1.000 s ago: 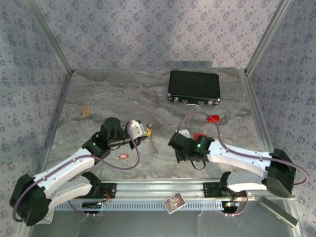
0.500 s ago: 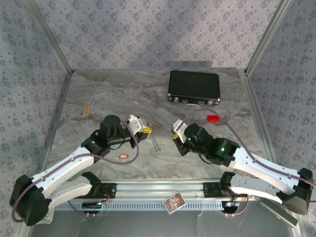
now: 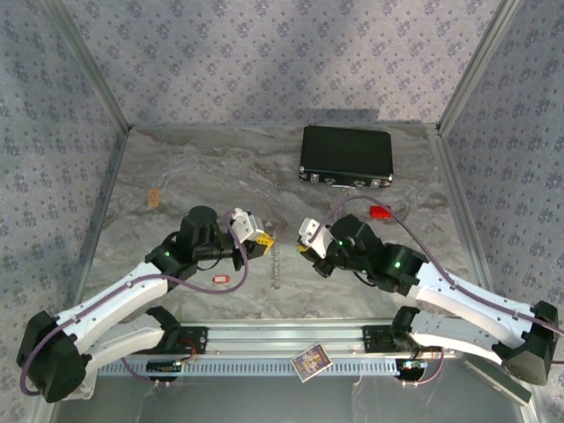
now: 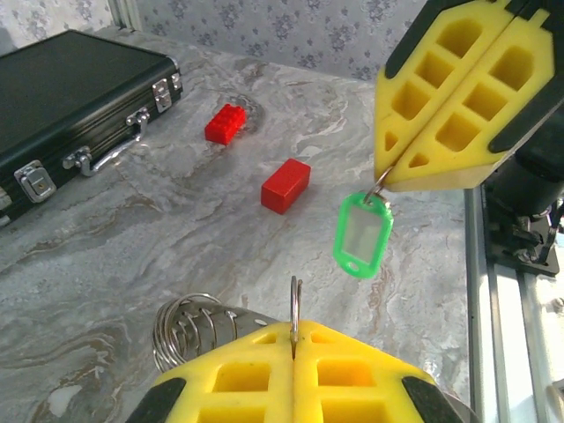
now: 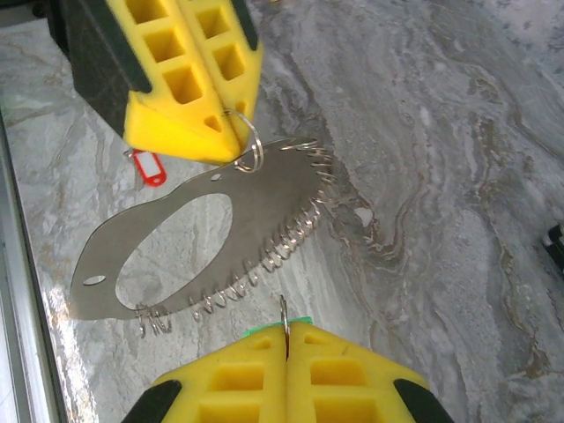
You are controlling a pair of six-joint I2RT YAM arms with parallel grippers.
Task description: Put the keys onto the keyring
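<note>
Keyring (image 5: 264, 207): flat metal oval edged with wire rings; the left tool (image 5: 233, 141) is clamped on one ring.
Green key (image 4: 359, 236): just beside the keyring, dangling from the right tool (image 4: 394, 172), which is pinched on its small loop.
Red key (image 3: 220, 279): on the tabletop (image 3: 176, 176), left of the keyring, untouched.
Progress: neither key looks threaded yet.
Writing: none legible.

A: Type of premises?
B: Robotics lab, enclosed test cell.
A: Basis?
B: Noted L arm (image 3: 123, 300) and R arm (image 3: 458, 295) bolted to alu. rail (image 3: 291, 336) at near edge of marble-print table (image 3: 203, 167). Patterned backdrop panels (image 3: 264, 53) on 3 sides, fixed w/ metal corner posts (image 3: 90, 66). Exposed purple cables (image 3: 216, 300) along both arms. Test props laid out on top: black case (image 3: 345, 157), red blocks (image 4: 285, 185). Small printed card (image 3: 310, 361) propped at rail front.
</note>
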